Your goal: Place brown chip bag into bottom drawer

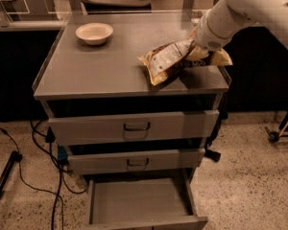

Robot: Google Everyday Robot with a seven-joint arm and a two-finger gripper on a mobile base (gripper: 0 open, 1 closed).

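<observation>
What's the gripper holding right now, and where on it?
Likely the brown chip bag, by its middle: the gripper is at that part, which looks raised off the cabinet top. The contact itself is hidden.

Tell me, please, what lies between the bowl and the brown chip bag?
Only bare grey cabinet top, in the camera view; the claw is at the middle of the brown chip bag.
</observation>
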